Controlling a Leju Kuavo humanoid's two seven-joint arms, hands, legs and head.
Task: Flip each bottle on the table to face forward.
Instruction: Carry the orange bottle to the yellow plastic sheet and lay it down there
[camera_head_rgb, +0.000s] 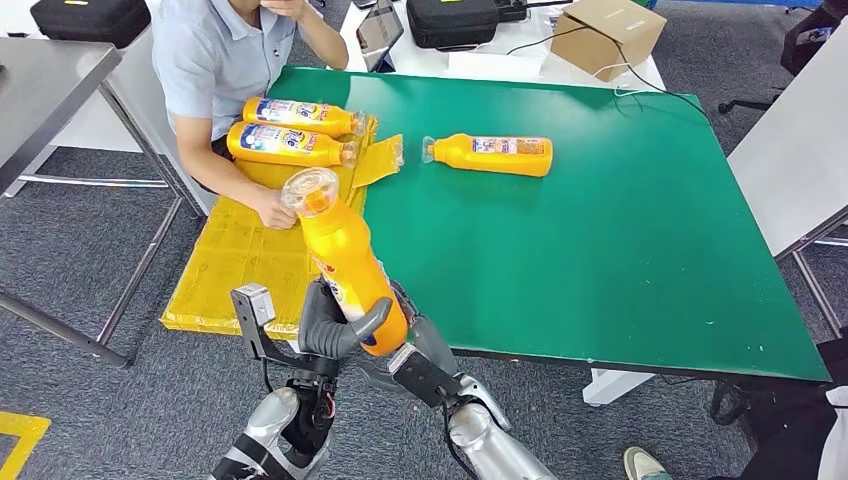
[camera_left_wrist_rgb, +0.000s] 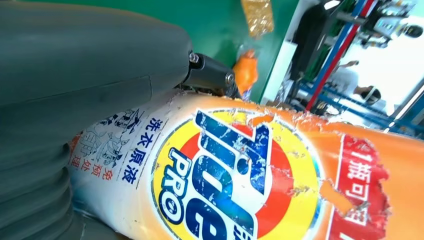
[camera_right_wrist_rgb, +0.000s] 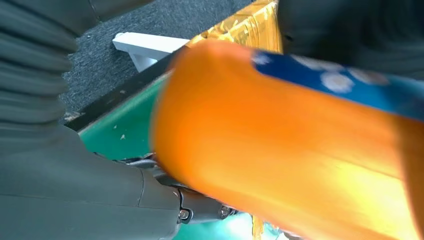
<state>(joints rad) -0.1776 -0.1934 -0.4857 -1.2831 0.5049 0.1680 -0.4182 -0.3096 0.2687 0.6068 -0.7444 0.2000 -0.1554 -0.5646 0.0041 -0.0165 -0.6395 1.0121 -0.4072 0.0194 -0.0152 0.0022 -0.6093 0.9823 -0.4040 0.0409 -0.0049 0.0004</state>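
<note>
Four orange detergent bottles are in sight. One, the held bottle (camera_head_rgb: 345, 262), is raised above the near-left corner of the green table (camera_head_rgb: 620, 250), clear cap tilted away from the robot. The left hand (camera_head_rgb: 335, 330) wraps its thumb and fingers around the lower body, and the right hand (camera_head_rgb: 415, 345) is open against its other side. Beyond the hands, two bottles (camera_head_rgb: 298, 130) lie side by side on yellow cardboard (camera_head_rgb: 235, 260) beside a seated person (camera_head_rgb: 225, 60). The fourth bottle (camera_head_rgb: 492, 154) lies farther off to the right.
</note>
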